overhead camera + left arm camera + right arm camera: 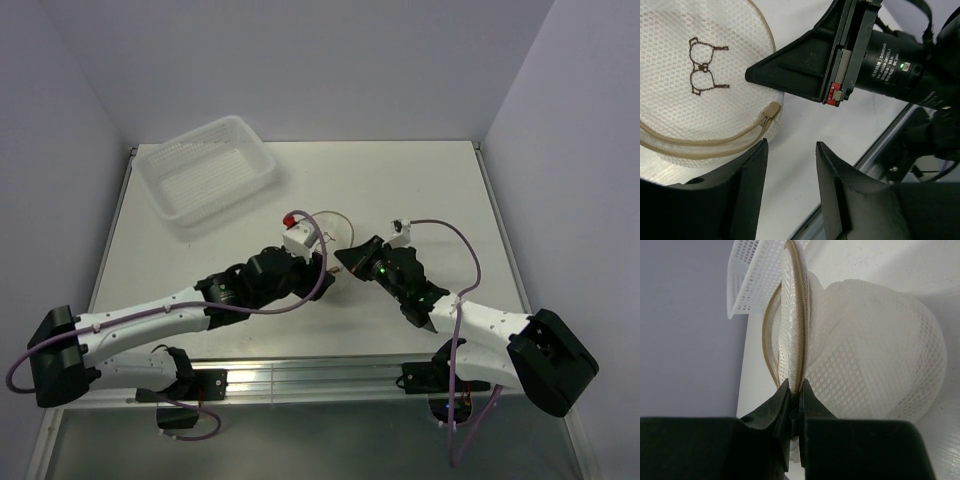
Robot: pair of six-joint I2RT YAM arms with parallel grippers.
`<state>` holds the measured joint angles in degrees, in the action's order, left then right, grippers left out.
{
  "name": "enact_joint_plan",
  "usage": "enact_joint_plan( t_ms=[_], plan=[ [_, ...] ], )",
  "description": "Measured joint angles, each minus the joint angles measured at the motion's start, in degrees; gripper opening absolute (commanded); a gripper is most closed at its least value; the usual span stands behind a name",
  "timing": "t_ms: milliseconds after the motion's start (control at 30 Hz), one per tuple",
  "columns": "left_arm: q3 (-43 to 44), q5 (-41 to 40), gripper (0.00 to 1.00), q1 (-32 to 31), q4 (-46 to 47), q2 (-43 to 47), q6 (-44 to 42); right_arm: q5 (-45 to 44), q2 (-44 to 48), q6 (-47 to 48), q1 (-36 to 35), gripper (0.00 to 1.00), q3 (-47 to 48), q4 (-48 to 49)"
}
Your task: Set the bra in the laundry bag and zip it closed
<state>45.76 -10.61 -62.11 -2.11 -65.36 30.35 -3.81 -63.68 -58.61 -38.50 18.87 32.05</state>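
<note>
The laundry bag, a white mesh pouch with a dark bra icon, lies at mid-table. Its tan zipper pull hangs at the rim, just beyond my left gripper. That gripper is open, with only bare table between its fingers. My right gripper is shut on the bag's zippered rim; in the left wrist view its black tip meets the bag's edge. A pale padded shape, the bra, shows through the mesh. From above, both grippers cover most of the bag.
A rectangular perforated white plastic basket stands at the back left, and its corner shows behind the bag. The metal rail of the table's near edge runs well away from my left gripper. Walls close in three sides.
</note>
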Motion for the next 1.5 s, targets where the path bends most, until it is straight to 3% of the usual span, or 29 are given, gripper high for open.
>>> enact_joint_plan(
  t_ms=[433,733,800,1000,1067,1200,1500],
  plan=[
    [6.80,-6.67,0.53,-2.38,0.90,-12.61,-9.77,3.93,-0.33,1.03,1.66,0.00,0.70,-0.09],
    [7.26,-8.33,0.51,-2.38,0.96,-15.15,-11.89,6.23,-0.33,1.03,2.16,0.00,0.70,0.13],
    [7.54,-8.66,0.41,-2.38,1.16,-15.82,-12.20,6.49,-0.31,1.03,2.19,0.00,0.70,0.13],
    [7.80,-9.07,0.31,-2.40,1.55,-17.09,-12.94,6.71,-0.31,1.03,2.34,0.00,0.70,0.11],
    [7.98,-9.33,0.17,-2.45,1.57,-17.11,-13.03,6.69,-0.31,1.01,2.40,0.00,0.70,0.20],
    [8.00,-9.46,0.01,-2.49,1.77,-17.09,-12.96,6.71,-0.31,1.03,2.45,0.00,0.70,0.44],
    [6.56,-9.46,0.00,-2.49,3.41,-14.91,-11.87,11.08,-0.26,1.03,5.66,0.00,0.70,0.59]
  ],
)
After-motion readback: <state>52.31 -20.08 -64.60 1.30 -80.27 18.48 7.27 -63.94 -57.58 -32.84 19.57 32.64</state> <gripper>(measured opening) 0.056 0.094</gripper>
